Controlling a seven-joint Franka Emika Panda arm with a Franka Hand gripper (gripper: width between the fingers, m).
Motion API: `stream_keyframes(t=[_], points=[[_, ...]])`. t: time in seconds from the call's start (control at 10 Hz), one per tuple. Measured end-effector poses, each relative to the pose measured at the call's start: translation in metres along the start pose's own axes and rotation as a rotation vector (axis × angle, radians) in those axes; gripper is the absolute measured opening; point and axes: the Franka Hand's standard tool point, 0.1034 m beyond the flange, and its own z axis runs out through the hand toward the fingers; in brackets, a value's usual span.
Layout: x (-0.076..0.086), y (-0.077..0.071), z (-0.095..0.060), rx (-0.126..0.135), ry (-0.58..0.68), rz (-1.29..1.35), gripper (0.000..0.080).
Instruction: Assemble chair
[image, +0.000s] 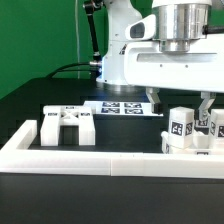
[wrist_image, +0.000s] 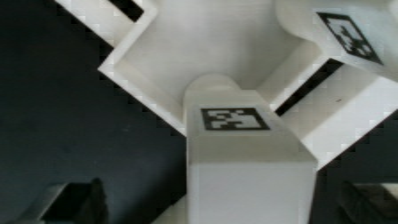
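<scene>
My gripper (image: 207, 108) hangs over a cluster of white tagged chair pieces (image: 183, 128) at the exterior view's right, just behind the border wall. In the wrist view a white post (wrist_image: 246, 165) with a square tag lies between my fingers, with dark gaps on both sides. The gripper (wrist_image: 217, 200) is open and straddles the post without touching it. Beyond the post lies an angular white chair piece (wrist_image: 187, 45) with another tag. A separate bracket-like chair piece (image: 66, 125) stands at the exterior view's left.
A long low white border wall (image: 90, 155) runs along the front of the black table. The marker board (image: 122, 107) lies flat behind the pieces. The robot's base (image: 120, 60) stands at the back, against a green backdrop.
</scene>
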Motion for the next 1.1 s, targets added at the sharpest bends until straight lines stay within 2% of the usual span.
stream_keyframes(t=[0.2,0.3,0.6,1.1], points=[[0.0000,0.0001,0.0001,0.000,0.000,0.005,0.0385],[0.0002,0.0001,0.0000,0.000,0.001,0.005,0.0287],[0.0001,0.0001,0.0000,0.001,0.000,0.033,0.0288],[-0.0010,0.0004,0.0006,0.003,0.001,0.431,0.0290]])
